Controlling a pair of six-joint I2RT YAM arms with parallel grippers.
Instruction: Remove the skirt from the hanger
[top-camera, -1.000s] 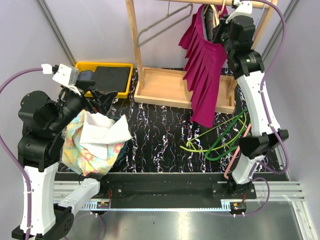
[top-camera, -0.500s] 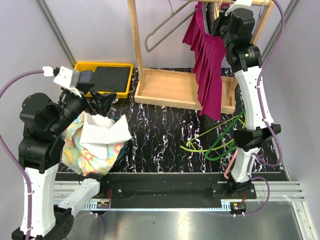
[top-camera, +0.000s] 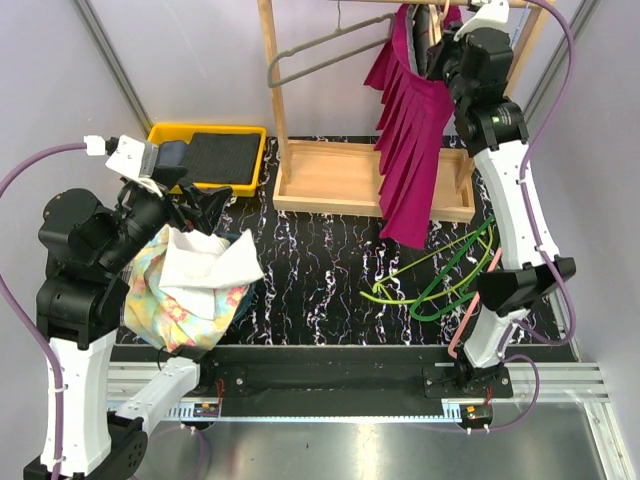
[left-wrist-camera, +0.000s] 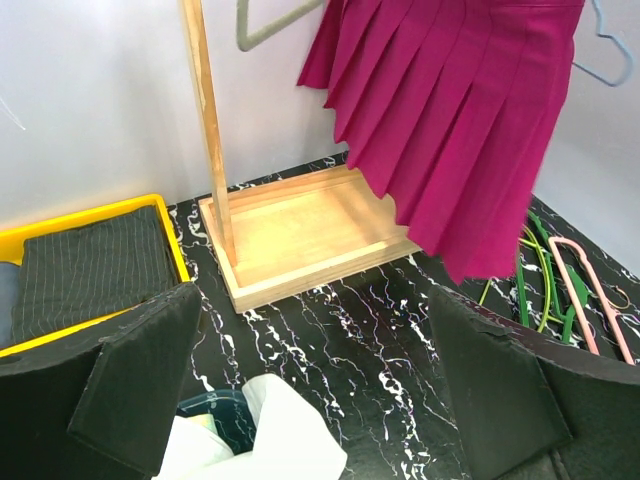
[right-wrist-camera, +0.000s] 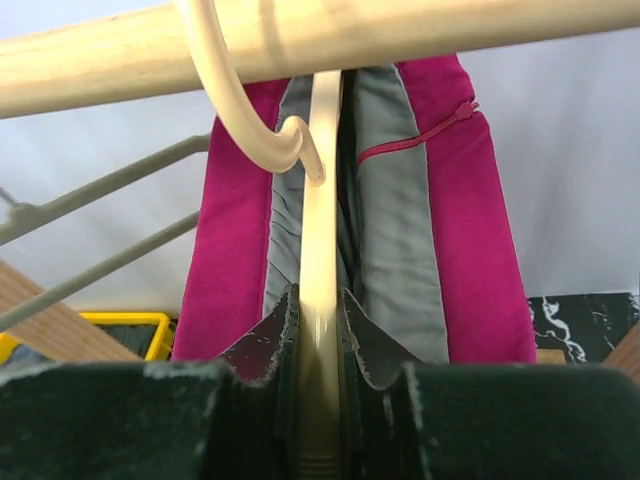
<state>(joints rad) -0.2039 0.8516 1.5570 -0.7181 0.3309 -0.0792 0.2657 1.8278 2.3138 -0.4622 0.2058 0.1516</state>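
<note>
- Location: the magenta pleated fabric skirt (top-camera: 412, 140) hangs on a cream hook-topped hanger (right-wrist-camera: 318, 250). The hanger is hooked over the round pale wooden rail (right-wrist-camera: 420, 35) at the far right of the table.
- Orientation: waistband uppermost at the rail, hem lowest, above the flat wooden rack base (top-camera: 340, 180). The long axis runs near vertical, with the pleats following it. Whether the hem touches the base cannot be told.
- Right gripper (right-wrist-camera: 318, 335): fingers drawn in tight on the hanger's stem just below the hook. The skirt's grey-lined waistband lies on either side of them.
- Left gripper (left-wrist-camera: 320, 390): fingers spread wide and holding nothing. It is well apart from the rack and faces it.
- Handling, judged: a light, limp cloth with no stiffness of its own. It is likely to swing, drape and slide off in folds once freed.
- Hold, judged: the waistband beside the hanger is the firmest place. The loose pleats lower down would only stretch and slip.
</note>
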